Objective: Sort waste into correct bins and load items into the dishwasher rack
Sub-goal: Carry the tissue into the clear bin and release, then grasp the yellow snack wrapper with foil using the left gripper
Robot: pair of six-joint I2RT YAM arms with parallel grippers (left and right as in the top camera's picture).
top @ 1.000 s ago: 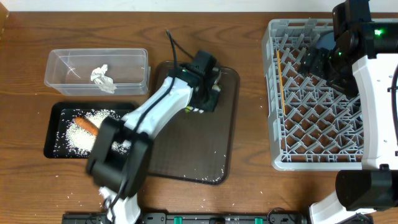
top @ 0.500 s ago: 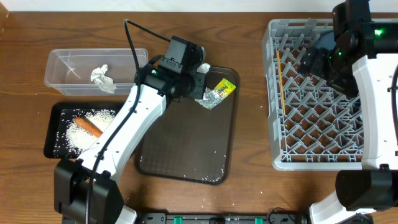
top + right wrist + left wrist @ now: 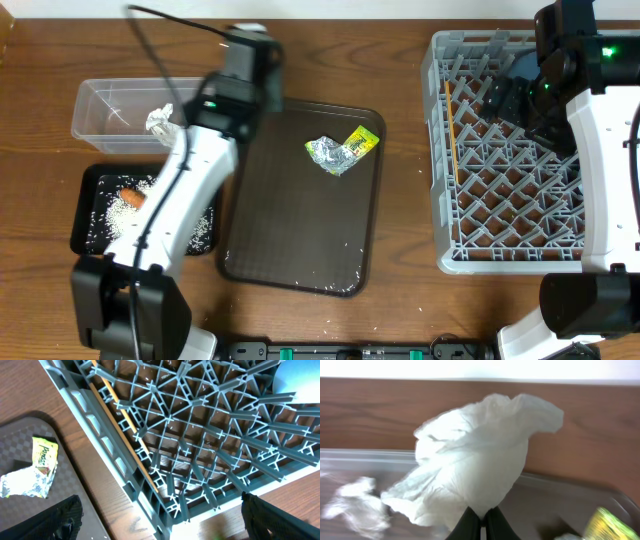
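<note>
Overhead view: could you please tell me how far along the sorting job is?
Done: one tissue in the clear tub, rice and carrot in the black tray, chopsticks in the rack. In hand: the left claw, shut, holds another tissue. Left: the wrapper on the brown tray.

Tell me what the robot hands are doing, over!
Left hand shut on white tissue, by the clear tub. Right hand open, empty, over the rack. Wrapper lies on brown tray. Nothing blocking.
</note>
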